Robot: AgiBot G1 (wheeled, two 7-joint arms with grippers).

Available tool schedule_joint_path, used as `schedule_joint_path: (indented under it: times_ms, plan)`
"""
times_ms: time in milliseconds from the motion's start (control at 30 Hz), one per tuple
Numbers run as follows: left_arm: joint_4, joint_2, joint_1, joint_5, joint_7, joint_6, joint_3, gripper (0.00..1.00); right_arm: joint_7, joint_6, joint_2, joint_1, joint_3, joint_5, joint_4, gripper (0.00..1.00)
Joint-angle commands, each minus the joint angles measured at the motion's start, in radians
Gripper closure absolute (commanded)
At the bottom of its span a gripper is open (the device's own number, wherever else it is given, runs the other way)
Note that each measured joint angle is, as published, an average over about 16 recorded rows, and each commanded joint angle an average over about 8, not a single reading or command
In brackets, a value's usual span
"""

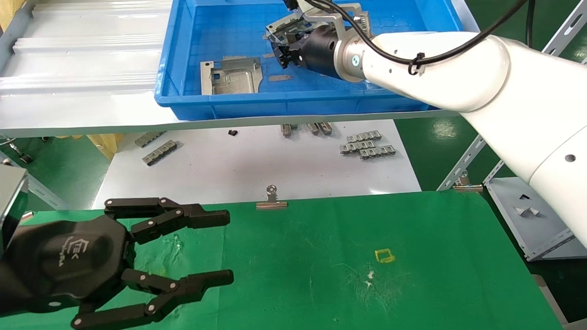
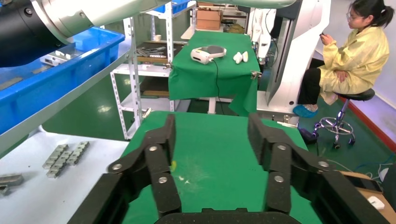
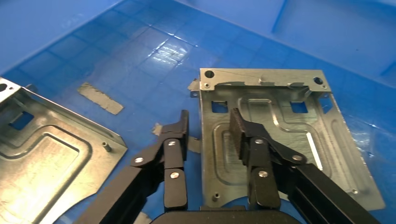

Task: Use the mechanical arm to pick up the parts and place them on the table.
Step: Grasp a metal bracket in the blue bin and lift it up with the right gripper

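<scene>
Two silver-grey stamped parts lie in the blue tray (image 1: 293,103): one at the tray's front left (image 1: 231,75), one partly hidden behind my right gripper (image 1: 280,28). My right gripper (image 1: 280,56) is open, low inside the tray. In the right wrist view my right gripper (image 3: 208,122) straddles the side edge of one part (image 3: 285,135); one finger is over the plate, the other over the blue floor. The second part (image 3: 42,154) lies beside it. My left gripper (image 1: 228,247) is open and empty over the green table (image 1: 367,229), at its left end.
Thin grey tape strips (image 1: 279,78) lie on the tray floor. Ribbed clip strips (image 1: 367,144) lie on the white sheet between tray and table. A binder clip (image 1: 271,201) grips the table's far edge. A yellow square outline (image 1: 384,255) marks the cloth. A seated person (image 2: 355,60) is beyond the table.
</scene>
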Motion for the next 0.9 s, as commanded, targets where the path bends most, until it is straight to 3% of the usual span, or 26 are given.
schedule_joint_path:
  times_ms: [33, 533, 900]
  plan:
    - [0.0, 0.0, 0.0, 0.0, 0.0, 0.0, 0.0, 0.0, 0.01, 0.019, 0.0, 0.001, -0.022, 0.002, 0.005, 1.0]
    - [0.0, 0.0, 0.0, 0.0, 0.0, 0.0, 0.001, 0.0, -0.041, 0.077, 0.003, 0.011, -0.101, 0.045, 0.009, 1.0]
    - [0.0, 0.0, 0.0, -0.001, 0.001, 0.0, 0.001, 0.0, -0.123, 0.089, 0.026, 0.057, -0.045, 0.151, 0.029, 1.0]
